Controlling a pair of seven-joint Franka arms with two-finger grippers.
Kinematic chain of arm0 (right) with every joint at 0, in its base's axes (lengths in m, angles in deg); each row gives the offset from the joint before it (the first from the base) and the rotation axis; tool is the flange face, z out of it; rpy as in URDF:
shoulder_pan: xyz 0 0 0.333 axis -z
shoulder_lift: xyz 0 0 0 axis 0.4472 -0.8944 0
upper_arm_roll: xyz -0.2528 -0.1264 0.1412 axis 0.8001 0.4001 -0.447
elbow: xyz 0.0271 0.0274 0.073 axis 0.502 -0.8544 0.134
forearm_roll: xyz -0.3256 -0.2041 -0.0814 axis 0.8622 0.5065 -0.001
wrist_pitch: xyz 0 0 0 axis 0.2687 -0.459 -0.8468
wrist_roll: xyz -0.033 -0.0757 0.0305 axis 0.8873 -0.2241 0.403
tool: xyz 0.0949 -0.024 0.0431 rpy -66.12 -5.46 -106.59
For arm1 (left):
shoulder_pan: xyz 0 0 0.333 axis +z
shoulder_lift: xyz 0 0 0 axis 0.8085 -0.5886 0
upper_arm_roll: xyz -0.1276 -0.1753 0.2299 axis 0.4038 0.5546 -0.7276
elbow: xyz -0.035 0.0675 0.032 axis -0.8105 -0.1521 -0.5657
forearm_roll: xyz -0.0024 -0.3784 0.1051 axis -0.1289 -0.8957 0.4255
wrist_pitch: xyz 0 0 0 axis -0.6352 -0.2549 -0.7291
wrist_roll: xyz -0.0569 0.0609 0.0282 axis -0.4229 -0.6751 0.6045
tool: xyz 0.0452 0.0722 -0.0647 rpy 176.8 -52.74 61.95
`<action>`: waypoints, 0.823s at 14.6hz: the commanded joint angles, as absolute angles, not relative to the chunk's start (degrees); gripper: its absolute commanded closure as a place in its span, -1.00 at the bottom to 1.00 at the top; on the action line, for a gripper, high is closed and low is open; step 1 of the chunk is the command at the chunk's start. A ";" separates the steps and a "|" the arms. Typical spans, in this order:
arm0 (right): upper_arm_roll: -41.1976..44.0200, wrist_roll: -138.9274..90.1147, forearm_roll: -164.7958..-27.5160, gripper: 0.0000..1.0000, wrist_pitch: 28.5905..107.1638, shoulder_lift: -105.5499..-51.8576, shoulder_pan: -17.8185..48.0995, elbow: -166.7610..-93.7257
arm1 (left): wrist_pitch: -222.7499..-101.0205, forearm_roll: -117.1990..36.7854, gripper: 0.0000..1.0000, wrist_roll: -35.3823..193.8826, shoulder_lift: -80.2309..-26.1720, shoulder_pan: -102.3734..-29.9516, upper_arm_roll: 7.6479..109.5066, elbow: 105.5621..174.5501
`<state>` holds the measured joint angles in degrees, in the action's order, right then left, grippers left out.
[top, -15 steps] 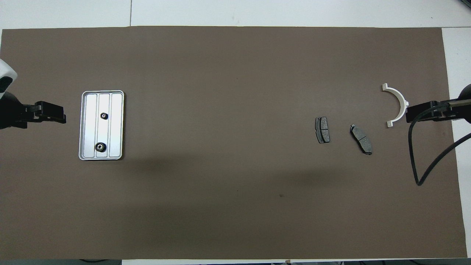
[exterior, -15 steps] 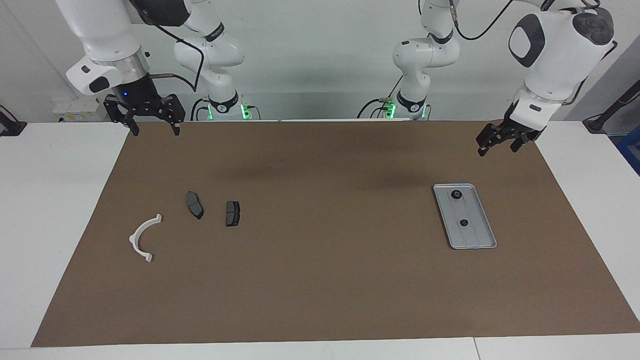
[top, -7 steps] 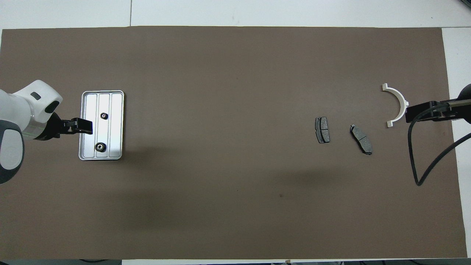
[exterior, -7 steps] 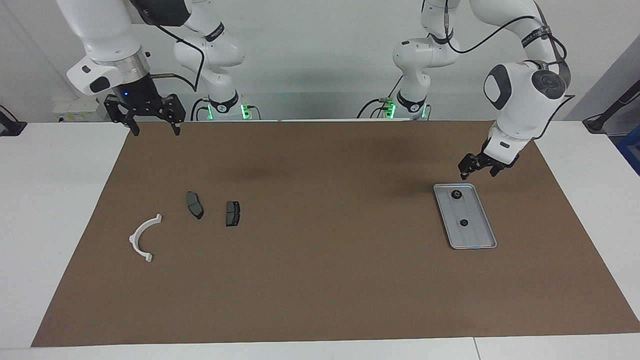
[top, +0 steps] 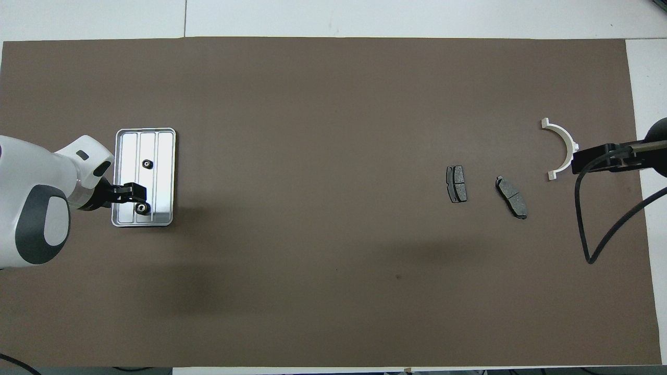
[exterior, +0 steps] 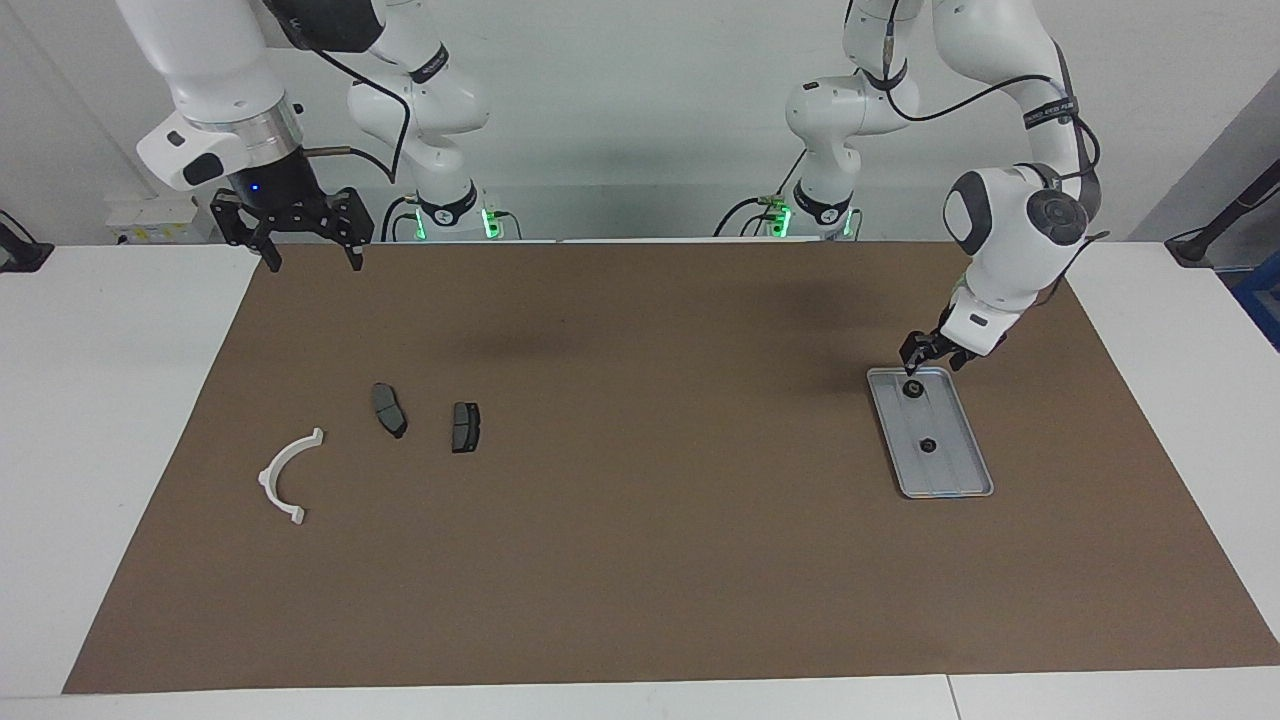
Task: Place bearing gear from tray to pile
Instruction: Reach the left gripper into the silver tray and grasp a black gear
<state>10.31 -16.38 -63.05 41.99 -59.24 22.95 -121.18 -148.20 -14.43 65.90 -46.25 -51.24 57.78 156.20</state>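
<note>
Facing view: since the earlier frames the left gripper (exterior: pixel 926 354) has been lowered from above the mat's edge to the tray (exterior: pixel 950 470), at the tray's end nearer to the robots. It is now positioned directly over the nearer bearing gear (exterior: pixel 912 389); the claw is open, and contact with the gear cannot be confirmed. The second bearing gear (exterior: pixel 928 446) is seated in the tray, farther from the robots. Both gears are unchanged in position. In the overhead view, the left gripper (top: pixel 136 193) is seen over the nearer gear (top: pixel 141 208), with the other gear (top: pixel 148 164) left uncovered.

The right arm waits. The right gripper (exterior: pixel 295 238) is held in the air over the mat edge nearest the robots, at the right arm's end, with its fingers spread apart.

The pile is unchanged: a white bracket (exterior: pixel 287 478) and two brake pads (exterior: pixel 389 410) (exterior: pixel 465 427) are laid separately, well apart from the tray, toward the right arm's end.

The work surface is a brown mat (exterior: pixel 640 540) on a white table (exterior: pixel 110 420), set before a plain pale wall. A wide bare stretch of mat is available between tray and pile.
</note>
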 commanded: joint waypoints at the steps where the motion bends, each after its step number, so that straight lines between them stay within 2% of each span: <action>1: 10.28 -15.88 -64.86 -1.00 43.09 -58.09 22.61 -122.38 | -150.67 -14.02 -0.68 65.92 -48.50 -50.25 57.92 156.54; 4: 10.37 -16.06 -64.86 -1.00 43.18 -58.09 22.70 -122.29 | -151.21 -14.02 -0.57 66.00 -50.52 -50.25 57.92 156.72; 7: 10.28 -15.88 -64.86 -1.00 43.09 -58.09 22.44 -122.38 | -151.03 -14.10 -0.54 66.09 -50.52 -49.99 57.92 157.24; 9: 10.28 -15.97 -64.86 -1.00 43.09 -58.09 22.43 -122.38 | -151.12 -14.10 -0.43 66.09 -50.61 -49.99 57.92 157.60; 12: 10.28 -15.88 -65.91 -1.00 43.18 -58.09 22.43 -122.38 | -152.08 -14.10 -0.43 66.97 -51.57 -50.08 58.01 157.77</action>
<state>10.23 -16.38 -63.27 41.99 -59.22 22.38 -121.18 -150.00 -14.43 66.07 -51.14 -50.57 57.66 156.65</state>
